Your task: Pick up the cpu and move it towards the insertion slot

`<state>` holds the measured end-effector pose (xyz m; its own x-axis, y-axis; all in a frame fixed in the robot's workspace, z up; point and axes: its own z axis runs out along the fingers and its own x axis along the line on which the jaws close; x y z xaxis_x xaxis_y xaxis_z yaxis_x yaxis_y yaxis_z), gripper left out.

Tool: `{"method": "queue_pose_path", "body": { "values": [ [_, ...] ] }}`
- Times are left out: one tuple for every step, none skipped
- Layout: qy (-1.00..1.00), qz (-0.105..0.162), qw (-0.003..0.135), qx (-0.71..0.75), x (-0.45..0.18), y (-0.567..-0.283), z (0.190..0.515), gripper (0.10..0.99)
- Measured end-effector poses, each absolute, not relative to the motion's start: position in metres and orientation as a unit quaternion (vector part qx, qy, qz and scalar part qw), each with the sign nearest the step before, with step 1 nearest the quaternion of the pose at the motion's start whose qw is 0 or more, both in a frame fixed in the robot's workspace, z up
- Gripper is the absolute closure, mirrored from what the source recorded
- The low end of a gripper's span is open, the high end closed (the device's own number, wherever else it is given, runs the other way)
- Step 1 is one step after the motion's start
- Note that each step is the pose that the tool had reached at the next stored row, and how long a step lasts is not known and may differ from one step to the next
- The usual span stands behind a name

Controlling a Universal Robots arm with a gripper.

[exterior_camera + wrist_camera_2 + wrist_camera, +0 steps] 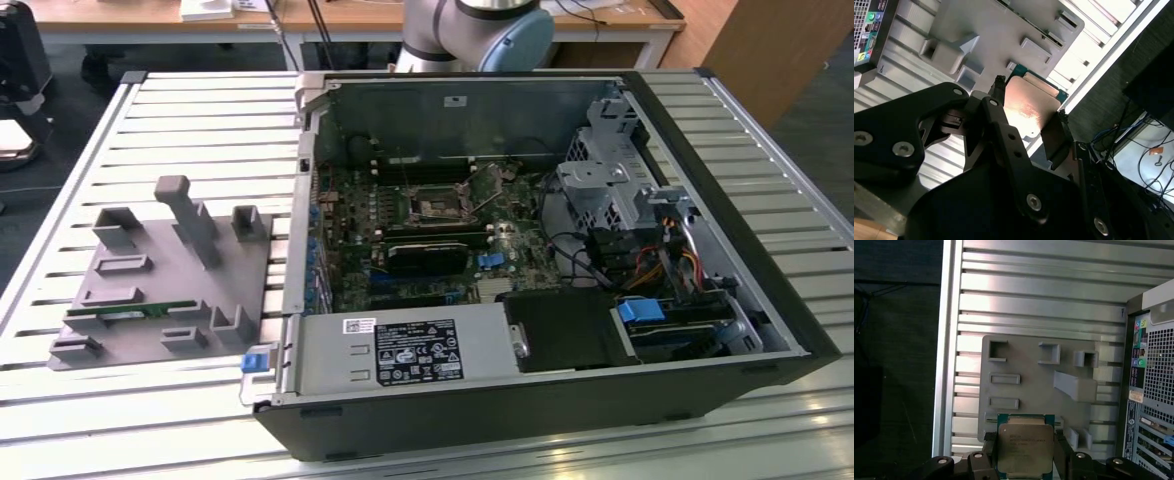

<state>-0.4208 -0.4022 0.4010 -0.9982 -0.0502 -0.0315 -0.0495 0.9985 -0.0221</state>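
The cpu [1025, 445], a flat square chip with a silvery top and a thin green edge, sits between the black fingers [988, 452] of my gripper [1025, 452], which is shut on it. In the second wrist view the cpu [1029, 105] is clamped at two opposite edges by the gripper [1029, 120]. It hangs well above the grey fixture plate [1029, 385]. The insertion slot [437, 207], a dark square socket with a shiny frame, lies on the motherboard inside the open computer case [534, 420].
The grey fixture plate [160, 280] with upright pegs rests on the slatted metal table [160, 120], at the exterior view's left of the case. A thin green memory stick [127, 312] lies on it. The arm's base [474, 30] stands behind the case. Cables and drive cages crowd the case's right side.
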Motion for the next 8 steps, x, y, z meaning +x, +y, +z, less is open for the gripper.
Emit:
{"method": "queue_pose_path", "body": {
  "values": [
    [1.0,-0.011,0.016,-0.025,-0.4199,-0.4022,0.401,0.545],
    [1.0,-0.011,0.016,-0.025,-0.4191,-0.4022,0.401,0.545],
    [1.0,-0.011,0.016,-0.025,-0.4185,-0.4022,0.401,0.545],
    [1.0,-0.011,0.016,-0.025,-0.4178,-0.4022,0.401,0.545],
    [1.0,-0.011,0.016,-0.025,-0.4173,-0.4022,0.401,0.545],
    [1.0,-0.011,0.016,-0.025,-0.4168,-0.4021,0.4011,0.545],
    [1.0,-0.011,0.016,-0.025,-0.4163,-0.4022,0.401,0.545],
    [1.0,-0.011,0.016,-0.025,-0.4159,-0.4022,0.401,0.545]
  ]
}}
